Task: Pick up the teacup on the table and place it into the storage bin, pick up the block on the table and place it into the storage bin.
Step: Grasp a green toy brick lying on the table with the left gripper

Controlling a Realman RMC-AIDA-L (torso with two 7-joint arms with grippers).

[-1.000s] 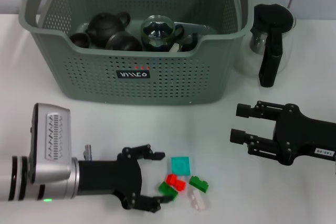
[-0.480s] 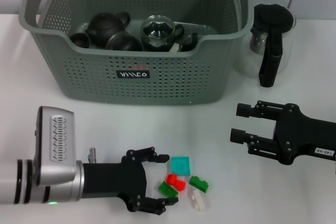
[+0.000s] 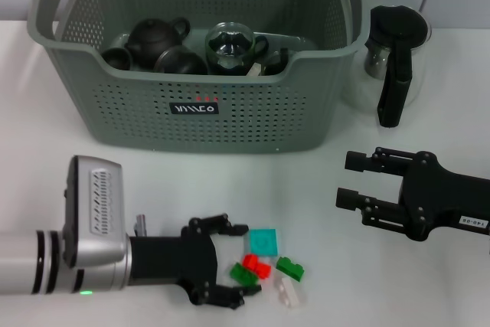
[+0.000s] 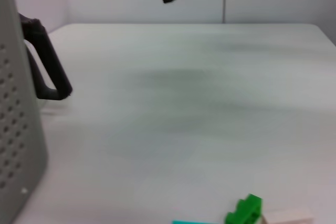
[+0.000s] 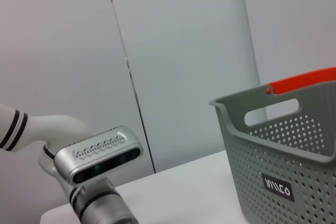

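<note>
Straddling the red-and-green block (image 3: 251, 269), the left pincer (image 3: 239, 263) gapes wide, gripping nothing; the block's long axis slants toward the basket (image 3: 230, 112). The right pincer (image 3: 351, 180) hangs open, empty.

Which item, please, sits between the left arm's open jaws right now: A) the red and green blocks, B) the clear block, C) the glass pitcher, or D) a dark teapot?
A: in the head view the left gripper lies low on the table, its open jaws around the red and green blocks.
</note>
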